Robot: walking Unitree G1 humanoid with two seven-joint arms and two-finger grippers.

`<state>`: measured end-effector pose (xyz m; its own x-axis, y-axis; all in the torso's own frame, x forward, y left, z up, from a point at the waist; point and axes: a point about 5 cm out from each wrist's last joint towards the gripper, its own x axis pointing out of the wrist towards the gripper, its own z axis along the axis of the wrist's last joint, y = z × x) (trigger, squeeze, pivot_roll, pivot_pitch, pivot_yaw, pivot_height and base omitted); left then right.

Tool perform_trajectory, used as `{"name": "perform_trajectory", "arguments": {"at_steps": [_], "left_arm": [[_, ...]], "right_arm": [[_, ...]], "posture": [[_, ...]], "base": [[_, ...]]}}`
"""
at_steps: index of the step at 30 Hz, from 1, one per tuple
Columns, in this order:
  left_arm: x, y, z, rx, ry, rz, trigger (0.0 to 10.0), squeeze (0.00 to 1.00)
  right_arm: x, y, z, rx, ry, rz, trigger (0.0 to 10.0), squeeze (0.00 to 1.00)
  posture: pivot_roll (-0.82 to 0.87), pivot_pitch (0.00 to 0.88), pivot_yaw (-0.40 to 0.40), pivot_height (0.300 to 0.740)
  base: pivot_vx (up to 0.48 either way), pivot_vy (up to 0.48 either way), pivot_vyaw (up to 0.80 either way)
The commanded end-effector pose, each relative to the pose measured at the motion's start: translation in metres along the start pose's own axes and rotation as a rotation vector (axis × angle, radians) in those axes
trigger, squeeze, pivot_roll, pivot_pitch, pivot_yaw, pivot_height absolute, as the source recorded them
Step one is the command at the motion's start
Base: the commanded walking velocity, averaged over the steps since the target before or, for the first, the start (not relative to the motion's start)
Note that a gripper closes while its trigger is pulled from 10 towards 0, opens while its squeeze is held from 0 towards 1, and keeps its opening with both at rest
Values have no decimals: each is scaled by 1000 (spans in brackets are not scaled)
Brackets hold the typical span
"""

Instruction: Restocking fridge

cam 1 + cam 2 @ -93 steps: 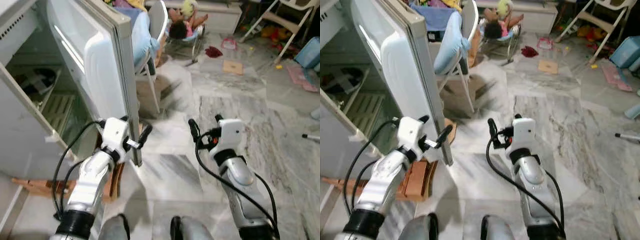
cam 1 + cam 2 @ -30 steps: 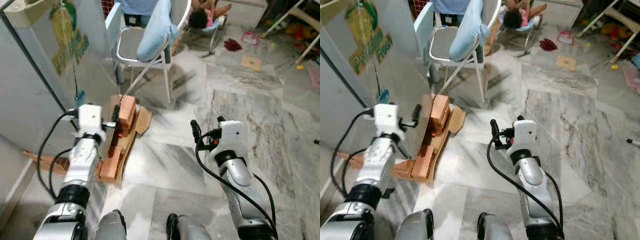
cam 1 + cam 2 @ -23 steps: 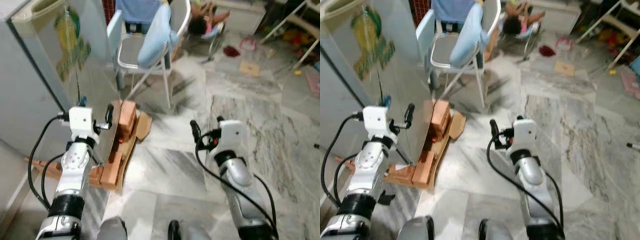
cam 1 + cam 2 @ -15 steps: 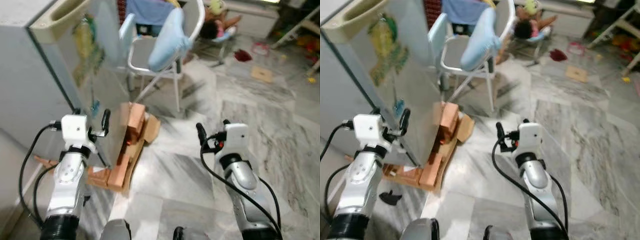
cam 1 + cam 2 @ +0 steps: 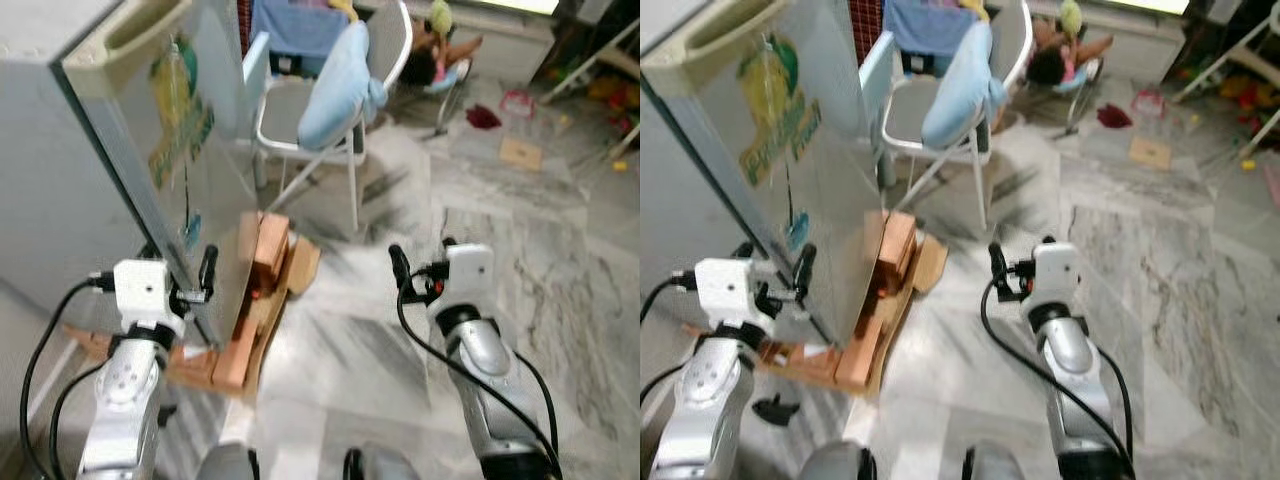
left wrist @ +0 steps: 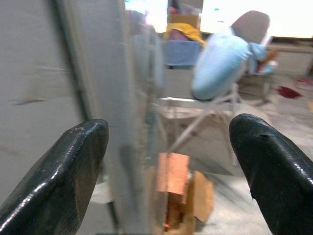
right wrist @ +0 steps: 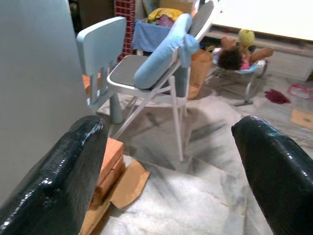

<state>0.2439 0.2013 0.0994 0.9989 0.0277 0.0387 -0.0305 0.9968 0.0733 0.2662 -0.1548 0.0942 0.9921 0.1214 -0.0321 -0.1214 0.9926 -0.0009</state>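
Observation:
The grey fridge stands at my left, and its door, with a green and yellow sticker, lies against the body and looks shut. My left gripper is open at the door's lower front edge. In the left wrist view that door edge runs between the two spread fingers. My right gripper hangs open over the marble floor with nothing in it, well to the right of the fridge. The fridge's inside is hidden.
Bricks and cardboard lie at the fridge's foot. A folding chair with a light blue cushion and a small blue chair stand behind them. A person lies in a bouncer seat farther back. Open marble floor spreads to the right.
The fridge door, wide open three seconds ago, has swung against the body. My left gripper went with it towards the fridge. The camera shifted; the right arm moved with it.

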Motion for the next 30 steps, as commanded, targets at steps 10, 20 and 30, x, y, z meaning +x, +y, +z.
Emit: {"name": "perform_trajectory", "arguments": {"at_steps": [10,20,30], "left_arm": [[26,14,5,33,4,17,10000,0],[61,18,6,48,-3,41,10000,0],[88,19,9,62,-24,108,10000,0]], "right_arm": [[-3,-7,0,-12,11,-30,10000,0],[-12,-15,2,-31,17,-48,10000,0],[-31,14,11,146,45,226,10000,0]], "posture": [[4,83,-60,740],[-46,96,-67,740],[-83,105,-67,740]], "base": [[0,0,0],[0,0,0],[0,0,0]]}}
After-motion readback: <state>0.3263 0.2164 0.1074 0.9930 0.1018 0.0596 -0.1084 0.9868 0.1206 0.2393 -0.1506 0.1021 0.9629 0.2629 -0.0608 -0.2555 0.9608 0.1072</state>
